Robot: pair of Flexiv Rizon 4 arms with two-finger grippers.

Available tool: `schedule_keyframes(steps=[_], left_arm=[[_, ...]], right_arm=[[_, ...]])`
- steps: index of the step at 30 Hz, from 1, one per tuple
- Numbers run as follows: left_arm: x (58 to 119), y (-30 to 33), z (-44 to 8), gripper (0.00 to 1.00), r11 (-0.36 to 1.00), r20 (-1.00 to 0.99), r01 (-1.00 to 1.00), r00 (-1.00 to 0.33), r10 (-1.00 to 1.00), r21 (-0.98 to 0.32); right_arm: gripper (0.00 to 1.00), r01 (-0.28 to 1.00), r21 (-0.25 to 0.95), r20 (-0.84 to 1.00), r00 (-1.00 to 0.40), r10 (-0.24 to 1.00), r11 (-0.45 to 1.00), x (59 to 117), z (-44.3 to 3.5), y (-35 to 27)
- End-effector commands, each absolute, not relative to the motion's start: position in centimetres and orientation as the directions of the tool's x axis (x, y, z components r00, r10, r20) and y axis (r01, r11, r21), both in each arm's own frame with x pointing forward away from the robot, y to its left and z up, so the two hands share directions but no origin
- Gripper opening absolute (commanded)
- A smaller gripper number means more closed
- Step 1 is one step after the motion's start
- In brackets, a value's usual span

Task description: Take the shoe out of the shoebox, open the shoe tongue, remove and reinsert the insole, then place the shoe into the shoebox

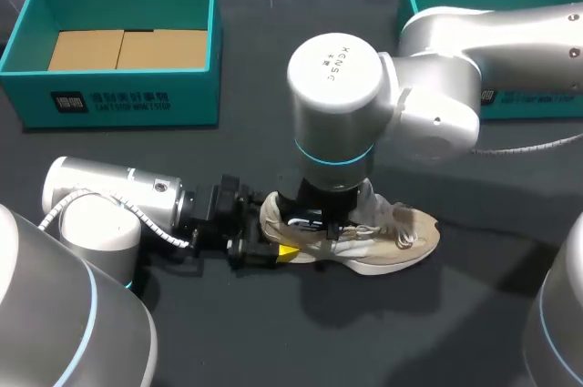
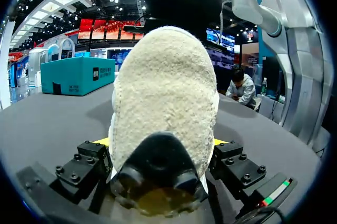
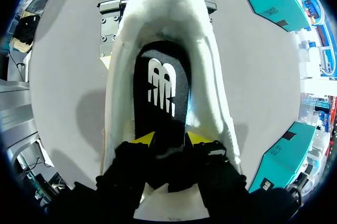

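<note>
We see the beige shoe (image 1: pixel 401 241) lying upright on its sole on the dark counter (image 1: pixel 273 341), outside both boxes, with its toe toward our right side and its white laces (image 1: pixel 393 216) loose over the top. Our left arm (image 1: pixel 109 200) lies low along the counter, and the left fingers (image 1: pixel 286 253) are closed on the shoe's heel. In the left wrist view one yellow tip (image 2: pixel 103 141) shows on each side of the fleecy heel (image 2: pixel 163 92), pressed against it. Our right arm (image 1: pixel 437 86) reaches past the middle and points straight down into the shoe's opening. In the right wrist view the right fingers (image 3: pixel 142 138) stand a little apart inside the shoe, gripping the black insole (image 3: pixel 160 84) between their yellow tips. The teal shoebox (image 1: pixel 118 96), with a cardboard insert (image 1: pixel 127 48) in its bottom, stands at the far left, well apart from the shoe. A second teal box (image 1: pixel 537 96) stands at the far right, partly hidden behind the right arm.
</note>
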State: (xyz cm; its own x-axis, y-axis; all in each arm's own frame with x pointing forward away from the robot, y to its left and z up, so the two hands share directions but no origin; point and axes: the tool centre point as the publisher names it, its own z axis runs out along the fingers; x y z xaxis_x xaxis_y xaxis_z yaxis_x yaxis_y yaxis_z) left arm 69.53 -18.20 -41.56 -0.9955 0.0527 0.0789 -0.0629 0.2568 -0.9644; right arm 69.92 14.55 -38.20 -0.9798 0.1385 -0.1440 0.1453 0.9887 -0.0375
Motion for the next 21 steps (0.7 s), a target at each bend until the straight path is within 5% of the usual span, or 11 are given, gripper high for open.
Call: schedule_keyframes(steps=[1,21], left_arm=[[69.5,-18.3,-42.0,0.00,0.259,0.079,-0.063,-0.996,0.050,-0.964],[69.5,-18.3,-42.0,0.00,0.259,0.079,-0.063,-0.996,0.050,-0.964]], right_arm=[[0.40,0.133,0.001,-0.133,-0.982,0.132,0.991,70.1,-38.8,13.4],[0.40,0.044,0.234,0.096,-0.995,0.022,0.971,70.8,-42.9,13.9]])
